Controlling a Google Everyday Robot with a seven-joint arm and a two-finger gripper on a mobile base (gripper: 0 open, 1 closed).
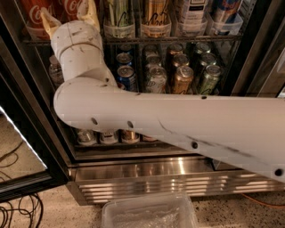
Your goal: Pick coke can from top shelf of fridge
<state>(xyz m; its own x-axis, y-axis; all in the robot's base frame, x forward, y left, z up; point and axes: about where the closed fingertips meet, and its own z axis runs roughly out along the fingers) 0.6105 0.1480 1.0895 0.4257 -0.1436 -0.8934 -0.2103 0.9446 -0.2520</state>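
Two red coke cans stand at the left end of the top shelf (178,39) of the fridge (258,53), one (71,8) between my fingers and one (35,12) further left. My gripper (67,10) is at the top left, at the end of the white arm (169,120), raised to the shelf's level. Its two cream fingers (50,21) are spread open, one on each side of the nearer coke can. I cannot tell whether they touch it. The tops of the cans are cut off by the frame edge.
Other tall cans and bottles stand in clear trays (222,27) along the top shelf. Green, blue and gold cans (180,78) fill the rack below. The glass door (22,147) stands open at left, with cables (18,213) on the floor. A clear plastic tub (149,211) lies before the ribbed steel base (169,178).
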